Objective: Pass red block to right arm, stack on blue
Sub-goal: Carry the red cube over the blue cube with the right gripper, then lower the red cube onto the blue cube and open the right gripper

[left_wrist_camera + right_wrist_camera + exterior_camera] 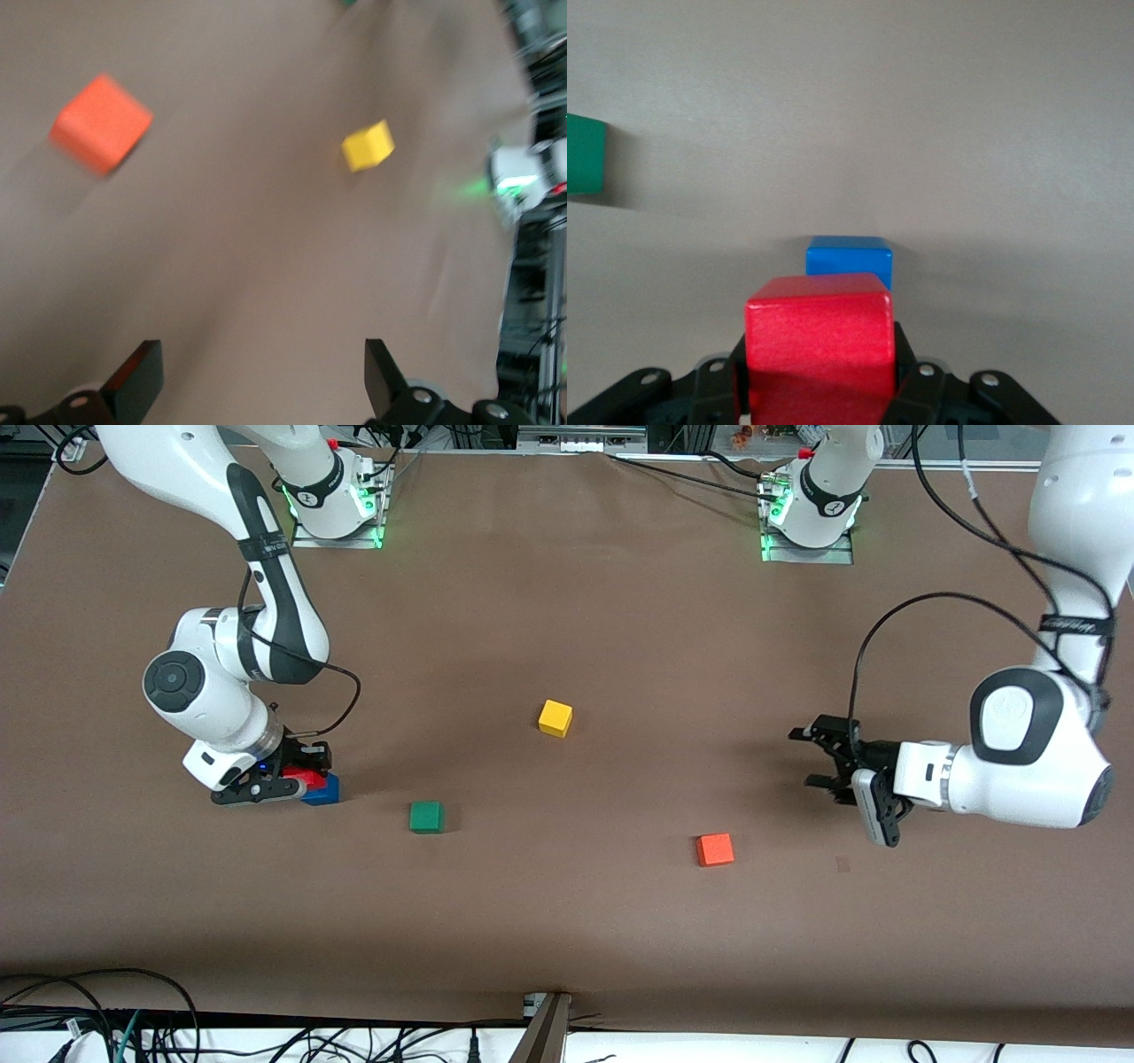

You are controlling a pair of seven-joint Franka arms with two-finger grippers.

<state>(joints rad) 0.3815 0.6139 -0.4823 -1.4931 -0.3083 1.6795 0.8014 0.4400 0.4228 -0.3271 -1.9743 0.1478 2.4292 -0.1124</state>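
My right gripper (301, 778) is shut on the red block (308, 779) and holds it low, right beside and partly over the blue cube (324, 791) toward the right arm's end of the table. In the right wrist view the red block (819, 341) sits between the fingers, with the blue cube (849, 259) on the table just past it. My left gripper (811, 757) is open and empty above the table toward the left arm's end; its fingertips (142, 376) show in the left wrist view.
An orange-red cube (714, 849) lies near the left gripper, nearer the front camera. A yellow cube (555, 717) is mid-table. A green cube (426, 817) lies beside the blue cube toward the middle. The left wrist view shows the orange-red (100, 122) and yellow (368, 145) cubes.
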